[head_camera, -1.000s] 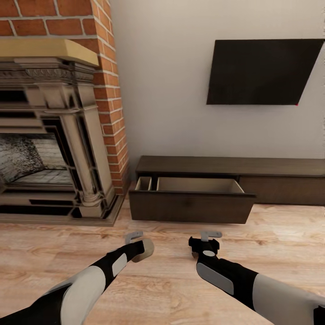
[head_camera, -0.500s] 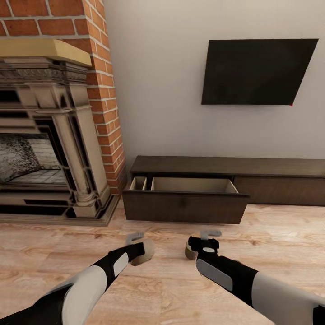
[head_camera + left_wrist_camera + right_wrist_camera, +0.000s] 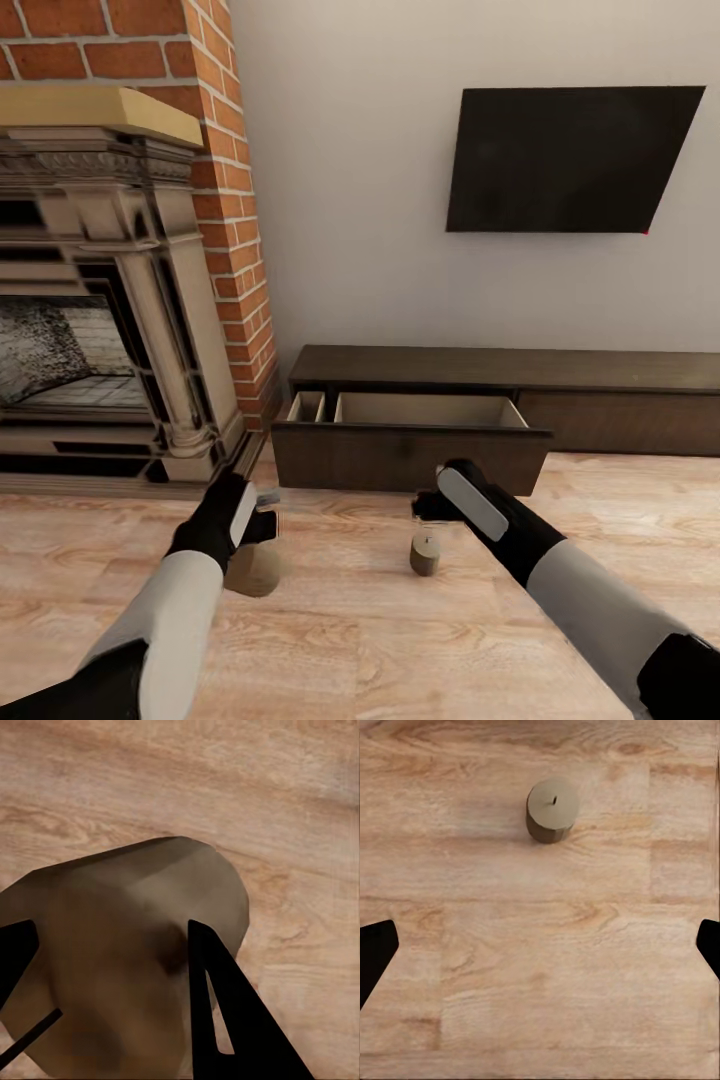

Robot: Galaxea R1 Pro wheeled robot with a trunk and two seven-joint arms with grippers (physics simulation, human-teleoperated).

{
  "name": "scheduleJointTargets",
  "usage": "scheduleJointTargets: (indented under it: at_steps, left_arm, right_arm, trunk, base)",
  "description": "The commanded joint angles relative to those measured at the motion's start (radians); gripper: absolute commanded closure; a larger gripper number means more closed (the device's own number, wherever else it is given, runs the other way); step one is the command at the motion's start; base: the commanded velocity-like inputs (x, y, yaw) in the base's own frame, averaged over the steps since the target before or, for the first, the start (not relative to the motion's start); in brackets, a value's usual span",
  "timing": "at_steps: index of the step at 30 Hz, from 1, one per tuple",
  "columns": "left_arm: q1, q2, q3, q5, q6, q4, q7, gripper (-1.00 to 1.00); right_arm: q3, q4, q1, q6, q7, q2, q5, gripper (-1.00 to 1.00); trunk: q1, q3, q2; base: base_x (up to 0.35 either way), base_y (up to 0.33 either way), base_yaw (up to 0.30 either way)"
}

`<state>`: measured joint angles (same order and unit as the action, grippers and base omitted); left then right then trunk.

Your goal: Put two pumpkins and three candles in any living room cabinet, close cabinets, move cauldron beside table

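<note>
My left hand [image 3: 112,1005] is pinching one candle [image 3: 127,952]; my right hand [image 3: 540,945] is hanging spread above the other candle [image 3: 552,810] on the floor [image 3: 540,982], and should be centring on it before closing.

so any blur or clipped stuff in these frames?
Head view: sharp, flat even light, fireplace texture slightly smeared. Left wrist view: candle in the left claw is too close, soft and cropped. Right wrist view: crisp floor grain, second candle sharp with a faint shadow; right claw tips cut off at the edges.
</note>
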<state>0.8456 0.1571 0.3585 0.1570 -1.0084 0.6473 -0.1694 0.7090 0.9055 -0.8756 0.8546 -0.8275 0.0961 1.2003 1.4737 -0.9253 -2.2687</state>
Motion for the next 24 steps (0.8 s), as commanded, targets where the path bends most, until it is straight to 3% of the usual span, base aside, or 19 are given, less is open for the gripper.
scheduleJointTargets:
  at_steps: [1, 2, 4, 6, 8, 10, 12, 16, 24]
  left_arm:
    - [0.006, 0.002, 0.007, 0.018, -0.007, -0.004, 0.003, 1.00]
    - [0.021, 0.002, 0.008, 0.048, -0.012, -0.022, -0.001, 1.00]
    - [0.052, 0.002, 0.010, 0.078, -0.016, -0.063, -0.004, 1.00]
    - [0.085, 0.001, 0.012, 0.092, -0.018, -0.099, -0.005, 1.00]
    - [0.124, 0.000, 0.014, 0.102, -0.020, -0.123, -0.006, 1.00]
    - [0.152, 0.000, 0.015, 0.105, -0.021, -0.132, -0.006, 1.00]
    - [0.181, 0.001, 0.016, 0.105, -0.022, -0.134, -0.002, 1.00]
    - [0.198, 0.005, 0.018, 0.099, -0.021, -0.117, 0.012, 1.00]
    - [0.202, 0.007, 0.032, 0.058, -0.020, -0.104, 0.013, 1.00]
  right_arm:
    - [0.003, -0.004, -0.013, 0.027, -0.011, 0.001, 0.011, -1.00]
    - [0.003, -0.029, -0.034, 0.073, -0.010, 0.000, 0.012, -1.00]
    - [0.002, -0.099, -0.069, 0.117, -0.005, -0.001, 0.013, -1.00]
    - [0.002, -0.186, -0.109, 0.140, 0.018, -0.010, 0.012, -1.00]
    - [0.006, -0.300, -0.161, 0.156, 0.083, -0.026, 0.001, -1.00]
    - [0.025, -0.360, -0.191, 0.163, 0.144, -0.041, -0.034, -1.00]
    - [0.077, -0.402, -0.212, 0.165, 0.229, -0.058, -0.119, -1.00]
    - [0.121, -0.438, -0.223, 0.162, 0.333, -0.089, -0.227, -1.00]
    - [0.131, -0.465, -0.226, 0.154, 0.367, -0.100, -0.255, -1.00]
  trunk:
    - [0.000, -0.001, 0.000]
    - [0.000, -0.001, 0.000]
    - [0.000, -0.001, 0.000]
    - [0.000, -0.001, 0.000]
    - [0.000, -0.001, 0.000]
    - [0.000, -0.001, 0.000]
    - [0.000, -0.001, 0.000]
    - [0.000, -0.001, 0.000]
    - [0.004, -0.004, -0.007]
  base:
    - [0.000, 0.000, 0.000]
    - [0.000, 0.000, 0.000]
    - [0.000, 0.000, 0.000]
    - [0.000, 0.000, 0.000]
    - [0.000, 0.000, 0.000]
    - [0.000, 0.000, 0.000]
    - [0.000, 0.000, 0.000]
    - [0.000, 0.000, 0.000]
    - [0.000, 0.000, 0.000]
